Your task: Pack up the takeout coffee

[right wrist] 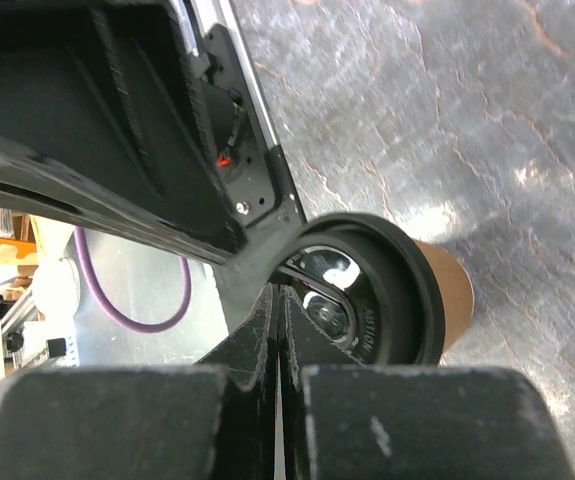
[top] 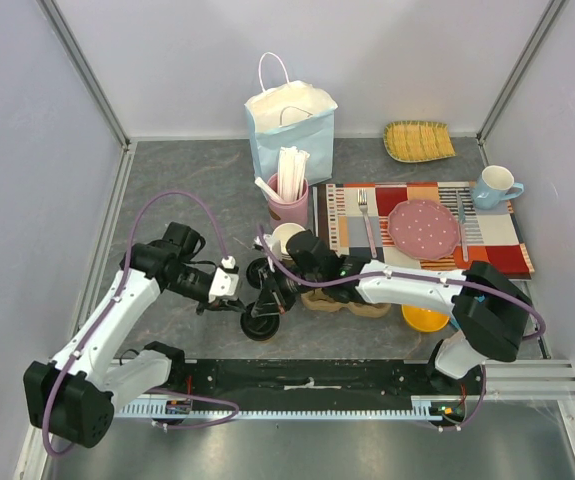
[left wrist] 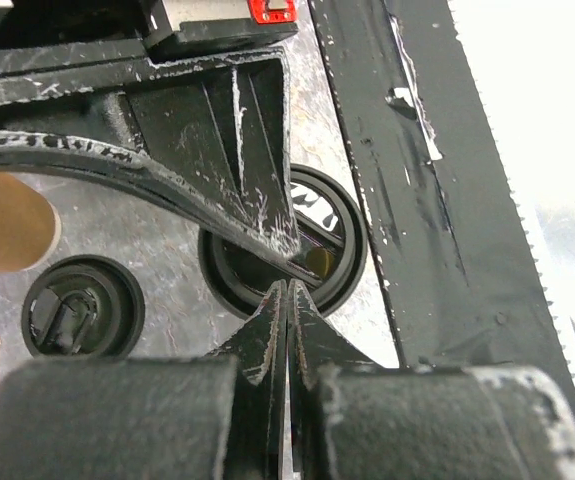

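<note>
Small brown kraft paper cup (right wrist: pixel 377 290) with its round black plastic sip lid sits on the mottled grey tabletop (right wrist: pixel 467 120), right at both tips. Both the left gripper (left wrist: pixel 287 292) and right gripper (right wrist: pixel 279 297) are pinched together, empty. A loose glossy black lid (left wrist: pixel 82 305) lies just beside the cup, and the grey surface stretches on past it.

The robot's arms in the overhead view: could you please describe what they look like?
Both the left arm and right arm have white links with bulky black joints, and a purple cable loops alongside each. The left claw and right claw are black, tapering to thin tips and scuffed with pale scratches.
</note>
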